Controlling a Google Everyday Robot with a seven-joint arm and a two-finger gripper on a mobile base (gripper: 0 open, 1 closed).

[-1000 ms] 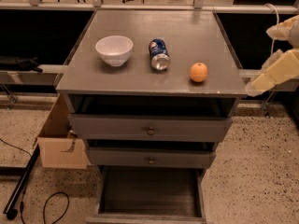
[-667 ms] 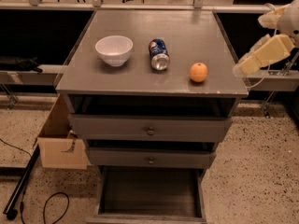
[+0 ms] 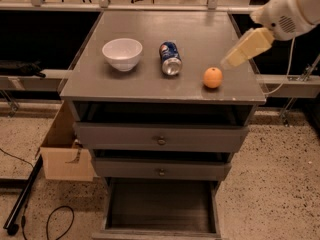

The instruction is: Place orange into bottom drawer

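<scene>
Slanting down-left, claw [image 3: 227, 62] hangs just beside the orange [image 3: 213, 77].

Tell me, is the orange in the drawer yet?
Not yet. The bottom drawer is already open. The hand hovers beside the orange, which sits untouched on the cabinet top. Left to do: grab it, lower it, drop it in.

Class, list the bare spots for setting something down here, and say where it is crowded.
Free: the bottom drawer, bare inside; the top behind bowl, can and orange; its front-left corner. Crowded: the right edge, where the gripper hangs by the orange.
</scene>
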